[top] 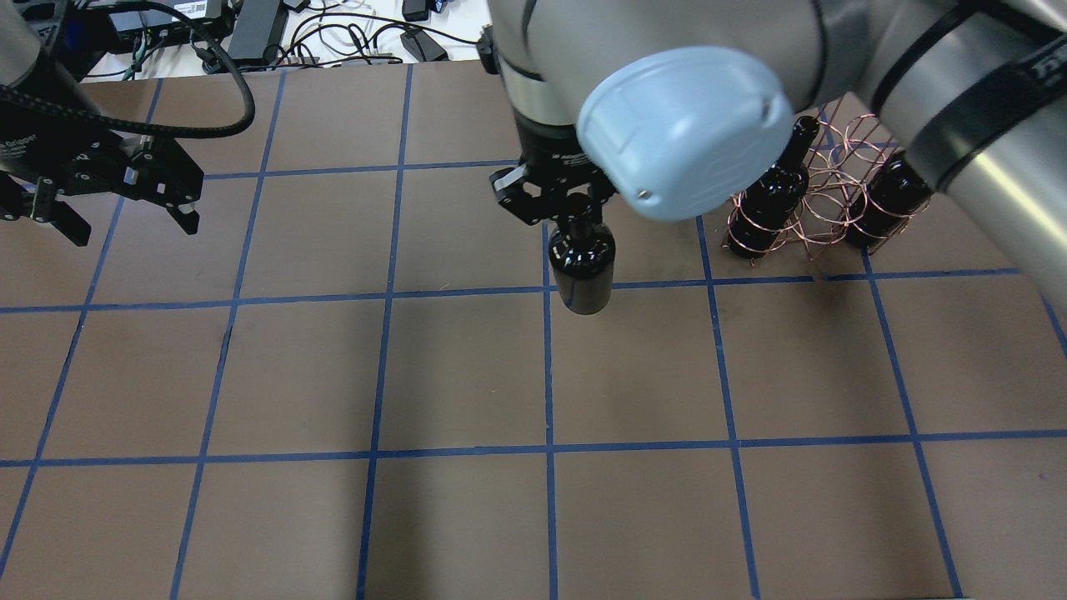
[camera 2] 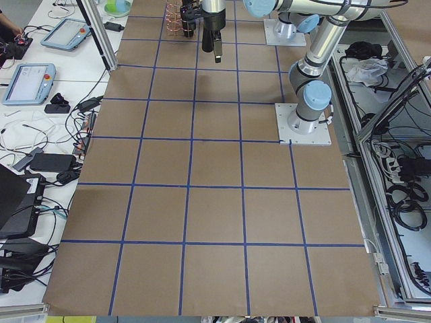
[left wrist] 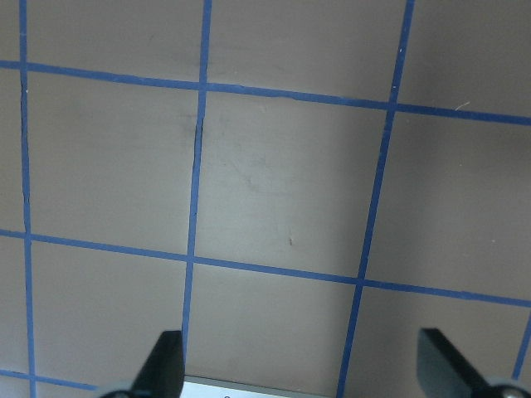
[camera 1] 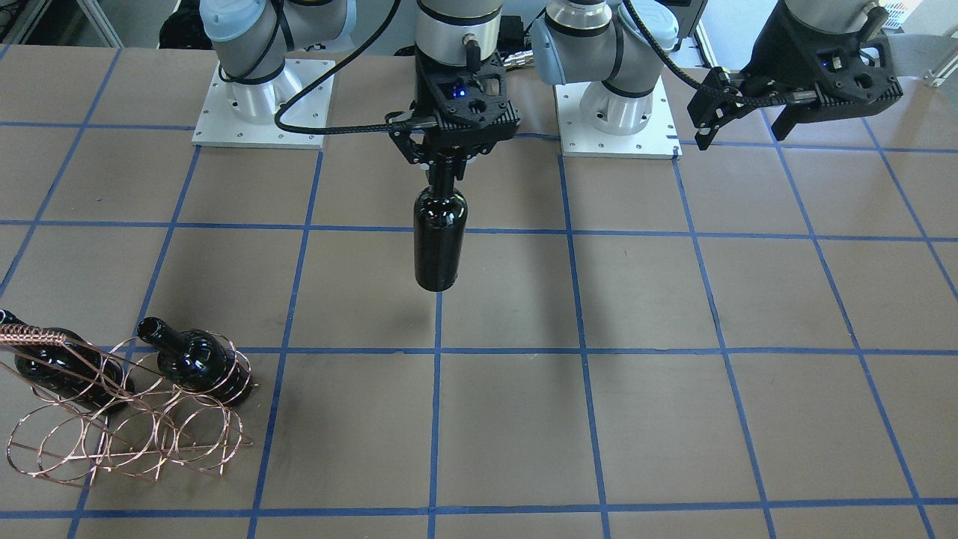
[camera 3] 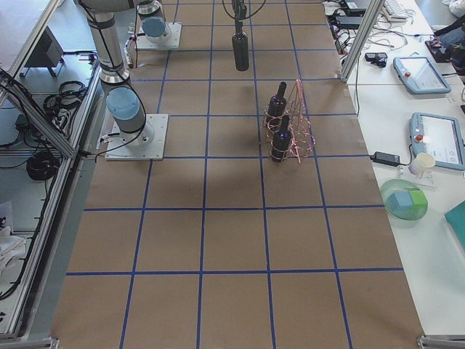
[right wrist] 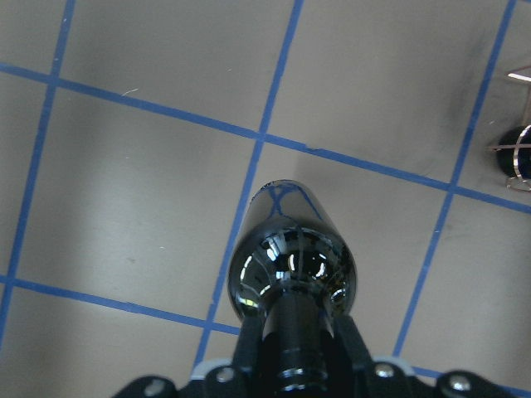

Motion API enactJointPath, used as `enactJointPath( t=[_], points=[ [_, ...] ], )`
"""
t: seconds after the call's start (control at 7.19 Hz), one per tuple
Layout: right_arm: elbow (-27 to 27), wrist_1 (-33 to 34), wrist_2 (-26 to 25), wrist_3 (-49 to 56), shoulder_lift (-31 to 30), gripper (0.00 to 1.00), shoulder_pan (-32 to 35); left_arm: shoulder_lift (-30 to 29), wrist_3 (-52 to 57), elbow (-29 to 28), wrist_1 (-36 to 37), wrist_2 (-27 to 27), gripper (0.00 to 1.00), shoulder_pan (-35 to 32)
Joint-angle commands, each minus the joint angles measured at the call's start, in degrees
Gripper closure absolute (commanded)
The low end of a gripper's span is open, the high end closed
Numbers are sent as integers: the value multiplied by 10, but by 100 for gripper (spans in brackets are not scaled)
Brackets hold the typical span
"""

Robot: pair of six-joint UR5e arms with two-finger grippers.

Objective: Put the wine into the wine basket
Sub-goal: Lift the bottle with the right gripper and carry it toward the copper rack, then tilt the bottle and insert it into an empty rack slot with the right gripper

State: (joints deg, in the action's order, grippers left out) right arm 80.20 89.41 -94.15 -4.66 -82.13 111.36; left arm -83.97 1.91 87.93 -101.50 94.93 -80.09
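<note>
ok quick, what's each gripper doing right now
Left gripper: open, empty.
Right gripper: shut on the wine, held by its neck.

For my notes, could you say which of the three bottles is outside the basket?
The bottle hanging by its neck from the right gripper; the other two sit in the wine basket.

My twin silver arms (camera 1: 449, 30), pale-blue joint caps (top: 683, 133).
I see matte black grippers (top: 133, 227), a small blue light (camera 1: 459, 93), braided black cables (camera 1: 337, 131), white screwed base plates (camera 1: 213, 131).

Glossy black wine (camera 1: 440, 243), copper wine basket (camera 1: 161, 438), brown table (camera 1: 673, 299) gridded in blue
</note>
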Motion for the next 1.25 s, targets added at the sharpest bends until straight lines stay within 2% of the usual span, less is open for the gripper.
enactJointPath(
  t=[0.0,0.56,0.83,1.11],
  points=[
    [0,-31,1,122,-36,100,-95,-1,-50,2,0,-3,0,-19],
    [-10,-64,-2,327,-74,100,-239,-14,-158,3,2,-1,0,-114],
    [-35,-117,-2,405,-81,100,-296,-15,-159,3,1,-1,0,-117],
    [-40,-126,-6,462,-86,100,-327,-15,-159,3,1,-4,0,-117]
  ],
)
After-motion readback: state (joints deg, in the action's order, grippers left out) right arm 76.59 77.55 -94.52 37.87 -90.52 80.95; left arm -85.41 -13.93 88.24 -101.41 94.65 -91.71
